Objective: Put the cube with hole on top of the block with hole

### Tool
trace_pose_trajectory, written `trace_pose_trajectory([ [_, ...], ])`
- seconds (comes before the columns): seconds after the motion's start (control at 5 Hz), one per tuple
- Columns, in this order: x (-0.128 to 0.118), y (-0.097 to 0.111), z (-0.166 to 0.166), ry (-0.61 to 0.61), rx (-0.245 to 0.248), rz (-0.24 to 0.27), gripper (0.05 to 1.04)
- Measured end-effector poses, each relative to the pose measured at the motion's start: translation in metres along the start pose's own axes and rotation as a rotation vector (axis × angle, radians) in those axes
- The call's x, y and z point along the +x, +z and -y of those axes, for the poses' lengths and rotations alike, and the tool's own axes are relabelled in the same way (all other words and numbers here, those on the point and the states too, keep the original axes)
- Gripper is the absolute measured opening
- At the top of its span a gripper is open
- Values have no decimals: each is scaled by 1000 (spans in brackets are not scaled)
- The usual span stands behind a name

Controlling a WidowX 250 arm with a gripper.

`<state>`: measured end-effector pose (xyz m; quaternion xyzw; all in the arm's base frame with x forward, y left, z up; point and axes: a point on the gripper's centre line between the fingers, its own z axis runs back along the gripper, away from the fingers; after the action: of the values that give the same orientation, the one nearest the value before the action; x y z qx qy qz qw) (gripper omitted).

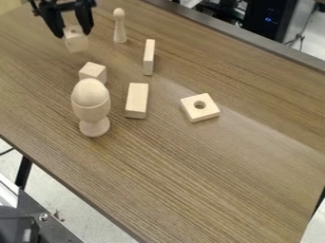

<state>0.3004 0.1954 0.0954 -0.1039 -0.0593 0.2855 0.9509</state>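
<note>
Over the wood-grained bench's (190, 185) far left, my gripper (74, 34) has its jaws closed on the holed cube (77, 44); the holed block (210, 110) lies well inside the edges, pale floor (66, 201) beyond.

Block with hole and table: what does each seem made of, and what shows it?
Block with hole: probably smooth, unpainted wood, given its pale, even tan. Table: wood or wood-look laminate with a soft sheen, judging by its long brown grain streaks.

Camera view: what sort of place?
Likely a robotics lab or workshop: a gripper over a wood-grain table, computer-like equipment behind, cables beside it.
</note>
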Motion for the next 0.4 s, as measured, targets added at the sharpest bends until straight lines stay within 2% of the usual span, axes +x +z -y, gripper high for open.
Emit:
trace_pose_trajectory([
  [0.2,-19,20,32,-8,4,51,712],
  [0.4,-46,26,65,-28,-2,55,711],
])
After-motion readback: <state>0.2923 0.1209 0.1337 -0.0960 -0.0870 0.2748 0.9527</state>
